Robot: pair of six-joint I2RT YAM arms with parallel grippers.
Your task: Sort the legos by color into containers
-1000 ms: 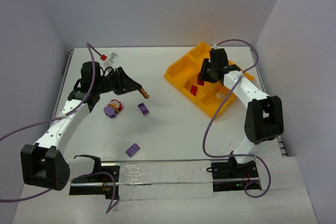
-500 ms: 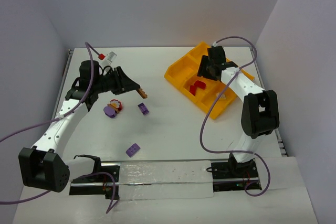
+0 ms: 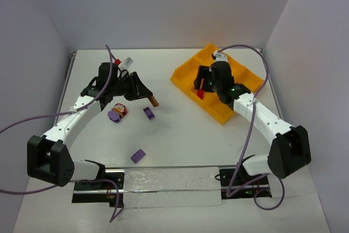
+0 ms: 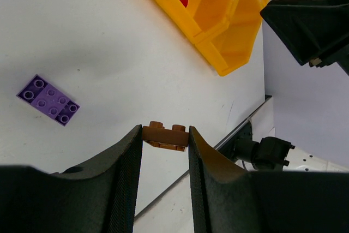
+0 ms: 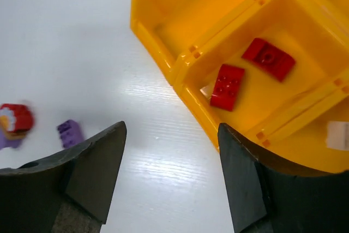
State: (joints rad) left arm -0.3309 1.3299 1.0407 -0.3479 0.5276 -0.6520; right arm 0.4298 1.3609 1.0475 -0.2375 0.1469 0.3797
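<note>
Pinching a brown two-stud (perhaps) lego (image 4: 165,137) is the left pincer (image 4: 164,135); right pincer (image 5: 170,130) gapes empty.

The tray (image 5: 202,15) gleams: smooth, glossy yellow plastic, light catching its walls. Two red bricks (image 5: 227,87) inside shine the same hard plastic way. The table (image 5: 82,36), upper left, is white, satin and faintly streaked. The brown brick (image 4: 164,136) looks duller, the purple brick (image 4: 48,100) smooth. The right gripper (image 5: 172,135) has fingers (image 5: 92,167) of matt black plastic.
</note>
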